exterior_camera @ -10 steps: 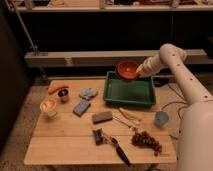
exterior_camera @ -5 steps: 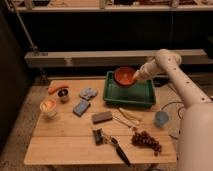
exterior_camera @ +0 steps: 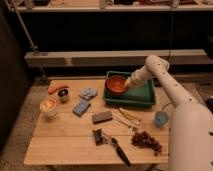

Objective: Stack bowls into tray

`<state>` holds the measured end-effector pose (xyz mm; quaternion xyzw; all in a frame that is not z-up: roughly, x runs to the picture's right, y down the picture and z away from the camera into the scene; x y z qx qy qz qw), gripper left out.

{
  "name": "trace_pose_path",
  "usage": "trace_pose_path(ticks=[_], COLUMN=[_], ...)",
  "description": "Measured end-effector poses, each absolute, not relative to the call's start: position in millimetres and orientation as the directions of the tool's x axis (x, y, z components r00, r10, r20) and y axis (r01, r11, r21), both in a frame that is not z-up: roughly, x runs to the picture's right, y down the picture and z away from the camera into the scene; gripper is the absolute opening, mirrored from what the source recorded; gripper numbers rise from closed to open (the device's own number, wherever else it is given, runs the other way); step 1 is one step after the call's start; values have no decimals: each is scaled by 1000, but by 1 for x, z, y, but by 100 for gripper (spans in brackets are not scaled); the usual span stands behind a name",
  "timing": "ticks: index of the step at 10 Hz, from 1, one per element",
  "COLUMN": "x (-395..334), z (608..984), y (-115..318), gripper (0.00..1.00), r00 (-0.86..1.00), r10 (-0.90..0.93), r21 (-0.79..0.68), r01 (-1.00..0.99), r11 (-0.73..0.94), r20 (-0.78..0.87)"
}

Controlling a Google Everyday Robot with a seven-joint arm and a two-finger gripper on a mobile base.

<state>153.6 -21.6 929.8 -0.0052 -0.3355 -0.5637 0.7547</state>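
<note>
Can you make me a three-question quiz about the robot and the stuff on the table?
1. Where is the orange-red bowl?
A. over the green tray's left part
B. beside the grapes
C. on the floor

2. What colour is the small cup near the table's right edge?
A. light blue
B. black
C. yellow

3. Where is the end effector?
A. at the bowl's right rim
B. over the grapes
C. by the carrot

Answers: 1 A, the bowl sits within the tray's outline. 2 A, it looks pale blue. 3 A, the arm ends at the bowl.
</note>
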Motion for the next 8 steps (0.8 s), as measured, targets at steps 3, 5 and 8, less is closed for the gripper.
trace_pose_path(ticks=[3,5,8], x=[157,165,162], z=[936,938,938], y=[-25,-26,-27], gripper=[79,80,80], r00=[157,172,167], r10=[-857,-851,-852], r21=[340,330,333], r01=[871,870,870], r11=[354,368,364], r20=[490,496,497])
